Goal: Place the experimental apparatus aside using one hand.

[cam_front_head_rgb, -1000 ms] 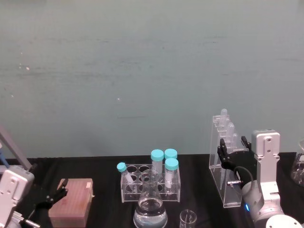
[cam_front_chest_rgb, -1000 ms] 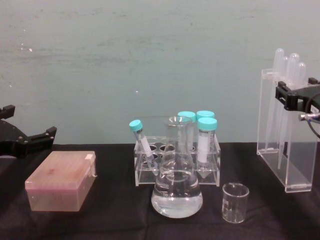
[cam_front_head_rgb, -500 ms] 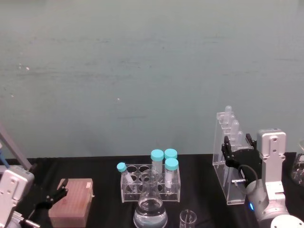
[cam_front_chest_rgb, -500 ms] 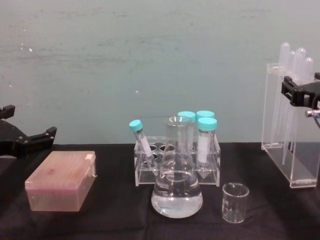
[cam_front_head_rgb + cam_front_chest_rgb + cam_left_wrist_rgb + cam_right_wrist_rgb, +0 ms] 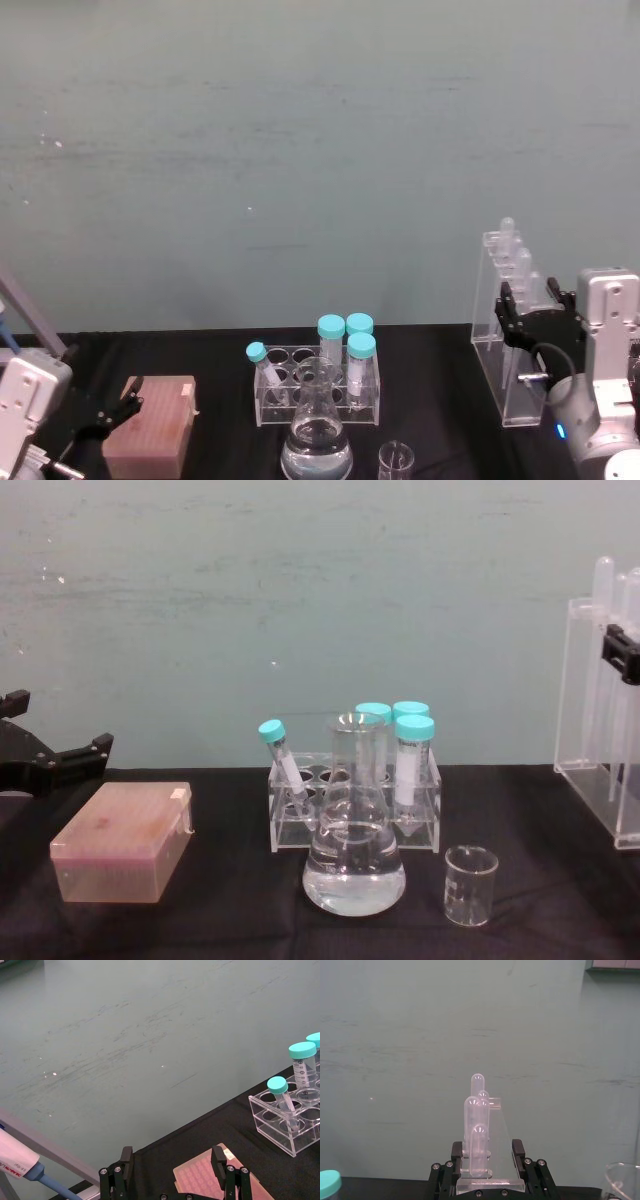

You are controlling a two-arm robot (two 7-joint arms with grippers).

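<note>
Right pincer (image 5: 528, 325) clamps the tube rack (image 5: 497, 300); flask (image 5: 316, 430) and beaker (image 5: 396, 462), well to its left, aren't moved yet. Left pincer (image 5: 171, 1160) idles, fingers spread.

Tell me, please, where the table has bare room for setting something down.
Bare cloth lies between the pink box and the flask, and between the beaker and the tall rack in the right gripper. The centre is crowded: flask, small rack, beaker; the left gripper idles by the box.
</note>
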